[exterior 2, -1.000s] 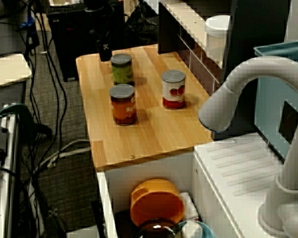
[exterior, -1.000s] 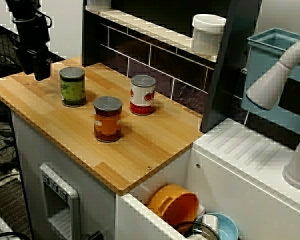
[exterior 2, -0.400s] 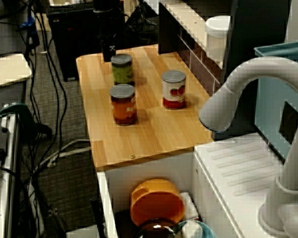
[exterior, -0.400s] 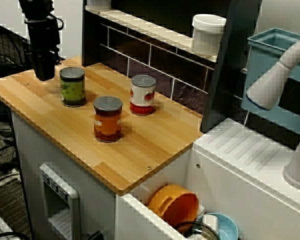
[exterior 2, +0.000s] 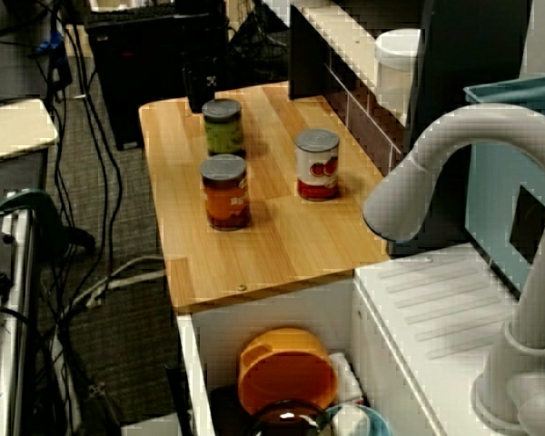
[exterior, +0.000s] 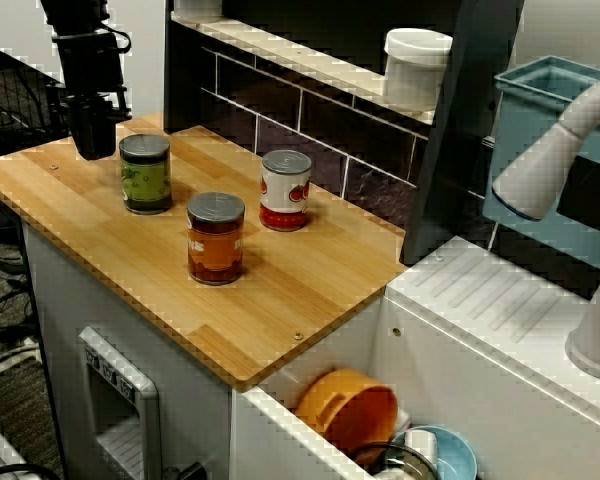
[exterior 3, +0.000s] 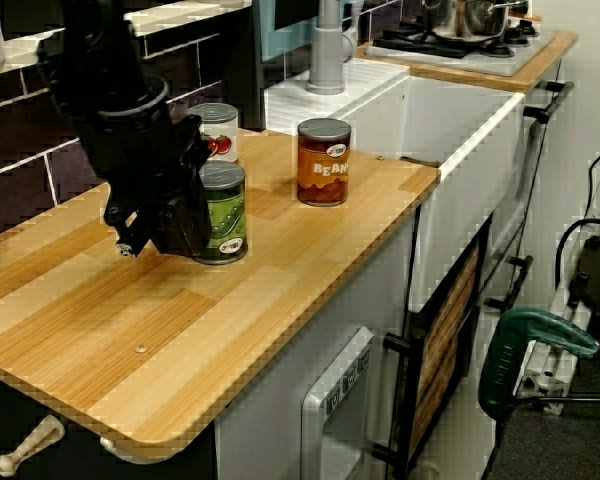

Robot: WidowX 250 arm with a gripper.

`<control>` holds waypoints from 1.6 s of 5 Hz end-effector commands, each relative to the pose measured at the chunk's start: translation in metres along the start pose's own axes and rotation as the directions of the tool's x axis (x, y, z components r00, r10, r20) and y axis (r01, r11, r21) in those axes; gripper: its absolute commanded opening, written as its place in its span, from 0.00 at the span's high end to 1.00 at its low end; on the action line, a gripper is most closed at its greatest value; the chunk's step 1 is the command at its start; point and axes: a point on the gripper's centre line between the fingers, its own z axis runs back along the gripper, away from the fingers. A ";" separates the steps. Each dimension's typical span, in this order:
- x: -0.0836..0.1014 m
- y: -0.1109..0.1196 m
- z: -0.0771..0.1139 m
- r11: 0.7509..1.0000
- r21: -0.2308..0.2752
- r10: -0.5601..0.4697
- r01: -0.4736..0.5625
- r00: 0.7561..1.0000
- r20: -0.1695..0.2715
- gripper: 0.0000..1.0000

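Observation:
My black gripper (exterior: 93, 148) hangs low over the back left corner of the wooden counter (exterior: 280, 300), just left of a green-label jar (exterior: 145, 172). In the view from the counter's end the gripper (exterior 3: 165, 235) stands right beside this jar (exterior 3: 220, 212) and partly covers it; whether they touch is unclear. From the sink side the gripper (exterior 2: 198, 93) sits just behind the jar (exterior 2: 222, 125). Its fingers read as one dark mass, so their gap is hidden. An orange beans can (exterior: 216, 238) and a red tomato can (exterior: 285, 190) stand further along.
A dark tiled backsplash with a shelf holding a white tub (exterior: 416, 66) runs behind the counter. To the right lie a sink with an orange bowl (exterior: 348, 410), a grey faucet (exterior 2: 454, 182) and a blue bin (exterior: 540, 130). Cables trail on the floor.
The gripper has moved slightly toward the green-label jar and stands close beside it. The three cans have not moved.

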 end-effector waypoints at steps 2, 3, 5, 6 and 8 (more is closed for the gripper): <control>-0.002 -0.055 -0.003 0.980 -0.190 0.026 -0.053 0.990 -0.140 1.00; -0.014 -0.079 -0.015 0.978 -0.204 -0.004 -0.036 0.981 -0.192 1.00; -0.031 -0.098 -0.024 0.984 -0.181 -0.030 -0.004 0.982 -0.186 1.00; -0.025 -0.087 -0.019 0.988 -0.150 0.000 -0.022 0.990 -0.141 1.00; -0.039 -0.069 0.004 0.996 -0.088 0.007 -0.010 1.000 -0.025 0.00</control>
